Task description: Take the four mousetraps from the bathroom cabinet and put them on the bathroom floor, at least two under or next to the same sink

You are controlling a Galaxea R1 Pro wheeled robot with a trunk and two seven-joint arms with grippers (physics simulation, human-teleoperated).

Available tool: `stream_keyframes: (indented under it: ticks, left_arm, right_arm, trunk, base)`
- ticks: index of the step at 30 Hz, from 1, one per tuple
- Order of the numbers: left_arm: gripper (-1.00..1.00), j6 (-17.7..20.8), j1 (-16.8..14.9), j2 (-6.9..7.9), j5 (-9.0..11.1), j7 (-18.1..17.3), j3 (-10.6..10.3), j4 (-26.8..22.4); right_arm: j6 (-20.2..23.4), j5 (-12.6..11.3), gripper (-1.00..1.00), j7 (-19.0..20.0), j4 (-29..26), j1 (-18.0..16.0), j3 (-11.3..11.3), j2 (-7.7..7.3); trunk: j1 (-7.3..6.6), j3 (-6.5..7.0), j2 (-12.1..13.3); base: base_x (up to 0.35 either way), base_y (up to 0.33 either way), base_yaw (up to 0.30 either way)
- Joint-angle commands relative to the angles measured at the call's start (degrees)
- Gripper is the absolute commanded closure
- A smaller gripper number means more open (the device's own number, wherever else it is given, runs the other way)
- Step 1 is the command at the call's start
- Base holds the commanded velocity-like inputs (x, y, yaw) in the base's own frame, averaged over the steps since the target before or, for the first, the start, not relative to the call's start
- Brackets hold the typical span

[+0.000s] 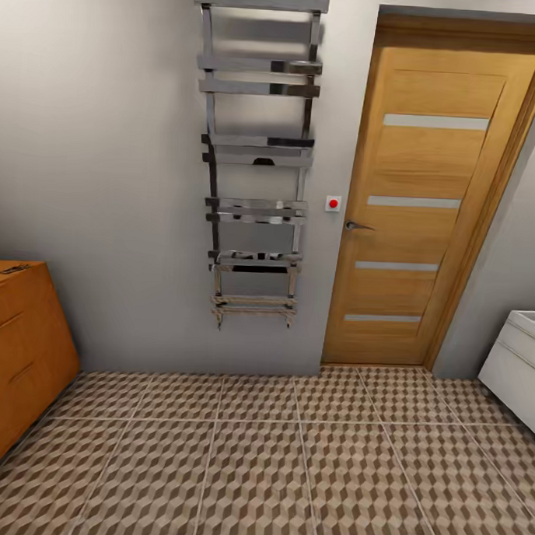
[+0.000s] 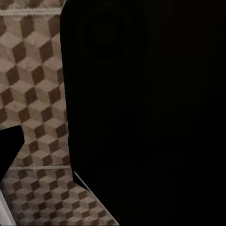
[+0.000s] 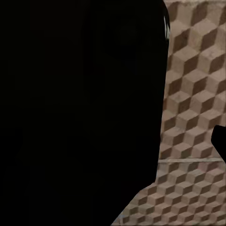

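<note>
The orange-brown cabinet [image 1: 19, 342] stands at the left edge of the head view, its drawer fronts shut. A small flat dark thing [image 1: 14, 269] lies on its top; it is too small to tell whether it is a mousetrap. A corner of the white sink [image 1: 520, 364] reaches in at the right edge. The bathroom floor [image 1: 259, 454] of cube-pattern tiles spreads between them. Both wrist views look down on these tiles [image 2: 33, 94] [image 3: 193, 94] past a large black mass. A dark tip [image 2: 9, 150] shows at one edge, and the jaws' state is hidden.
A chrome towel rail [image 1: 257, 158] hangs on the grey wall straight ahead. To its right is a shut wooden door [image 1: 425, 220] with a lever handle, and a small red button [image 1: 333, 203] sits on the wall beside it.
</note>
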Motion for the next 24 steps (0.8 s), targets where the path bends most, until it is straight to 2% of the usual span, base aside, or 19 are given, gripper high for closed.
stream_keyframes:
  ticks: [1, 5, 11, 24]
  left_arm:
    - [-1.0, -0.3, 0.3, 0.04, 0.3, -0.3, 0.1, -0.3]
    - [-1.0, -0.9, 1.6, 0.06, 0.4, -0.3, 0.1, -1.6]
    - [-1.0, -0.9, 1.9, 0.22, 0.4, -0.3, 0.2, -2.4]
    - [-1.0, -0.9, 1.9, 0.34, 0.4, -0.3, 0.3, -2.6]
  right_arm:
    - [-0.3, 0.1, -1.0, -0.2, -0.3, -0.3, 0.1, 0.0]
    - [-1.6, 0.1, -1.0, -0.1, -1.5, -1.7, 0.1, 0.0]
    - [-3.4, -0.1, -1.0, -0.1, -3.0, -3.6, -0.1, 0.24]
    - [-7.4, -0.3, -1.0, -0.3, -3.6, -3.9, -0.3, 0.13]
  trunk:
    - [0.0, -0.03, 0.0]
    - [0.0, -0.03, 0.0]
    - [0.0, -0.03, 0.0]
    - [0.0, -0.03, 0.0]
  base:
    - [0.0, 0.0, 0.0]
    - [0.0, 0.0, 0.0]
    - [0.0, 0.0, 0.0]
    - [0.0, 0.0, 0.0]
